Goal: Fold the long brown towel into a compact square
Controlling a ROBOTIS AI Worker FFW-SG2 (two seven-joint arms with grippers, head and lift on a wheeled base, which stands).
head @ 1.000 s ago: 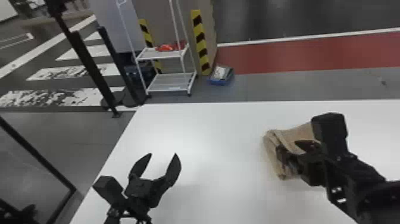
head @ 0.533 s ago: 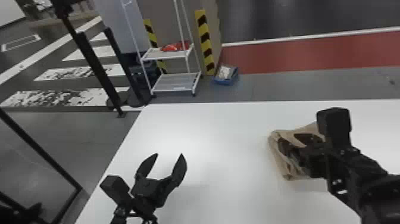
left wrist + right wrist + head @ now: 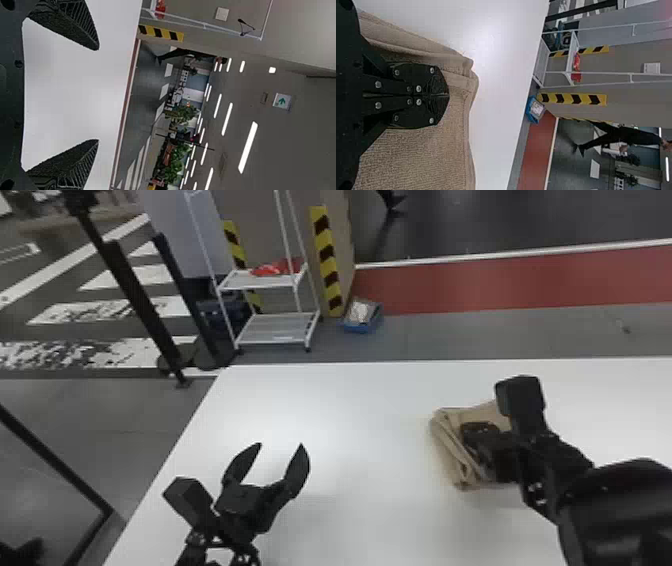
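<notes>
The brown towel (image 3: 446,440) lies folded into a thick bundle on the right part of the white table, its layered edge facing left. My right gripper (image 3: 467,433) is over the towel. In the right wrist view, my right gripper (image 3: 448,95) has its two fingers pressed together, resting on or just above the towel (image 3: 427,152); no cloth can be seen between them. My left gripper (image 3: 281,446) stands open over the table's left part, apart from the towel. In the left wrist view, my left gripper (image 3: 98,95) has its fingers wide apart with nothing between them.
The white table (image 3: 350,400) has its far edge beyond the towel and its left edge beside my left arm. On the floor behind stand a white wire rack (image 3: 272,327), a blue bin (image 3: 362,315) and black posts.
The head view has shifted slightly, so the table and rack sit a little farther left. My right gripper still stays over the towel, and my left gripper remains open.
</notes>
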